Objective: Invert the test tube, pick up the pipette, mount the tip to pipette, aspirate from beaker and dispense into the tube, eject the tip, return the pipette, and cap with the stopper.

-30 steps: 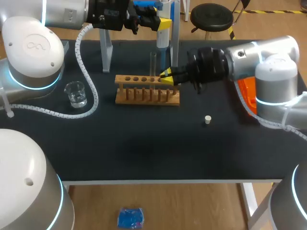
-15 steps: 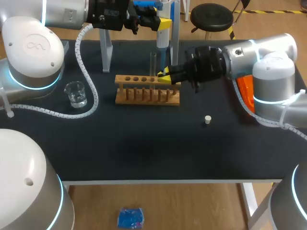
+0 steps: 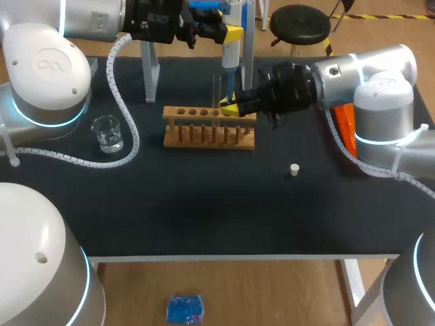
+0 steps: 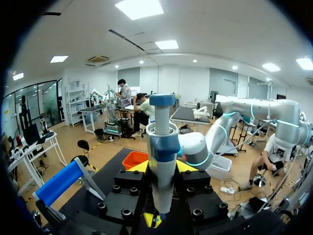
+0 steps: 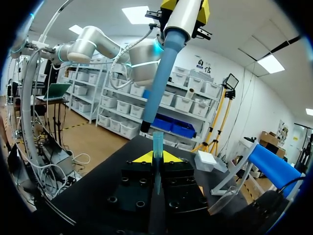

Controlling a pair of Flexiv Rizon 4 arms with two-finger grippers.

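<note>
My left gripper (image 3: 228, 32) is shut on the white and blue pipette (image 3: 231, 53), holding it upright above the back of the wooden rack (image 3: 209, 129); in the left wrist view the pipette (image 4: 161, 147) stands between the yellow tips. My right gripper (image 3: 231, 107) sits at the rack's right end, just under the pipette. It is shut on a thin, translucent bluish pipette tip (image 5: 157, 142) with its wide end up, a little short of the pipette's lower end (image 5: 145, 126). A clear test tube (image 3: 217, 89) stands upright in the rack. The beaker (image 3: 107, 132) is at the left and the small white stopper (image 3: 294, 170) at the right.
An orange tip box (image 3: 348, 132) lies behind my right arm at the table's right side. The pipette stand's posts (image 3: 149, 71) rise at the back, behind the rack. My left arm's cable (image 3: 129, 146) loops round the beaker.
My right gripper has moved left and slightly towards the back with the tip, closer under the pipette. The left arm and pipette have not moved.
</note>
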